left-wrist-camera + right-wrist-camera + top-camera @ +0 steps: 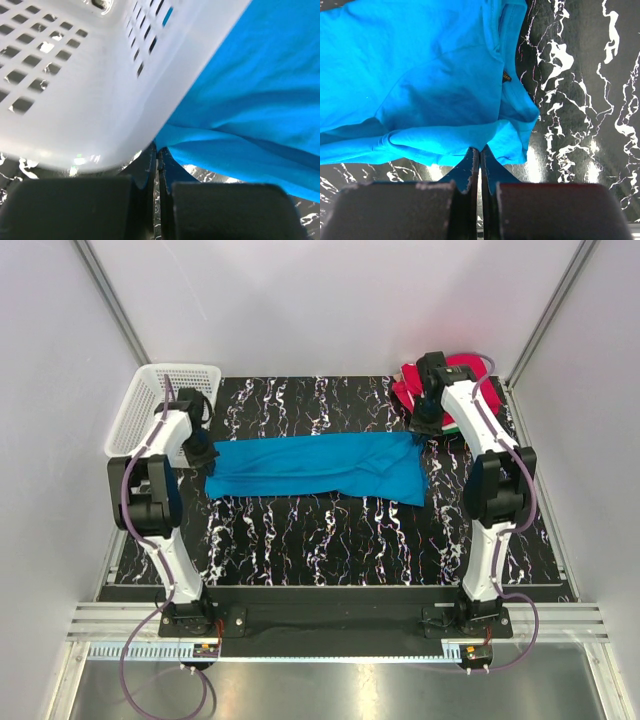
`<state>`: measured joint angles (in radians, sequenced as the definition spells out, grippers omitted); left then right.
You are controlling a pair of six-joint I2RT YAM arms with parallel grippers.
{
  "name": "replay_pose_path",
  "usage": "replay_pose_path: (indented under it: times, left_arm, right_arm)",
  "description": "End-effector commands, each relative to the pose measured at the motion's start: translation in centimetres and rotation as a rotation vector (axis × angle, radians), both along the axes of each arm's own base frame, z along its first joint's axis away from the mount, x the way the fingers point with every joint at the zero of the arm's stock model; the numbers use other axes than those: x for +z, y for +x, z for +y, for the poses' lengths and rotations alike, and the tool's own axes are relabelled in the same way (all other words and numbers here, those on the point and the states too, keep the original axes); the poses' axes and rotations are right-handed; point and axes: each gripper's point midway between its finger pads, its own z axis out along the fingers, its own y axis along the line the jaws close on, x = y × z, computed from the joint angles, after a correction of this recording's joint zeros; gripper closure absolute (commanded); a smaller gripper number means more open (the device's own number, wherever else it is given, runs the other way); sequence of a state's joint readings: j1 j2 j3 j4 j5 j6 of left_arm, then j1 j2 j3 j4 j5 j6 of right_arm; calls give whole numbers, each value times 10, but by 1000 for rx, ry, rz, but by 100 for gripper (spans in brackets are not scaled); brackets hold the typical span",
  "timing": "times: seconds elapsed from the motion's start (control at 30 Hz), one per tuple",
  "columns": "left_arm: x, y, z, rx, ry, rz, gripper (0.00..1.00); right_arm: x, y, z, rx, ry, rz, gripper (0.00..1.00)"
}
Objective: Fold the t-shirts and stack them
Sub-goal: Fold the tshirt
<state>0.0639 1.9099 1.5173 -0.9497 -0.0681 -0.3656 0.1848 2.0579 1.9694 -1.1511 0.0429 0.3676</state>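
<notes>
The bright blue t-shirt (315,468) lies stretched sideways across the marbled table, folded into a long band. My left gripper (203,452) is shut on its left end; in the left wrist view the cloth (250,100) runs into the closed tips (158,152). My right gripper (428,426) is shut on the right end; the right wrist view shows the blue cloth (430,85) pinched at the tips (480,150). A stack of folded shirts, red (462,372) on top with green and white edges under it, sits at the back right, partly hidden by my right arm.
A white plastic mesh basket (170,400) stands at the back left, just behind my left gripper; its wall (85,85) fills much of the left wrist view. White walls enclose the table on three sides.
</notes>
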Motion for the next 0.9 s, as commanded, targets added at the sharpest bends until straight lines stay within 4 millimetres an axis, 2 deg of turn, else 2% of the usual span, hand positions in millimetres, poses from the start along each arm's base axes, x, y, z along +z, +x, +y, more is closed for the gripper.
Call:
replay_pose_path:
  times: [0.0, 0.27, 0.5, 0.87]
  left_arm:
    - [4, 15, 4, -21, 50, -22, 100]
    - [-4, 19, 9, -13, 82, 0, 100]
    - [-3, 21, 15, -4, 120, 4, 100]
    - [2, 31, 18, 10, 132, -14, 100]
  right_arm:
    - [6, 11, -7, -1, -27, -28, 100]
    - [-1, 19, -8, -6, -45, -18, 100]
    - [1, 30, -13, -18, -75, -37, 100]
    - [-11, 35, -14, -21, -90, -15, 100]
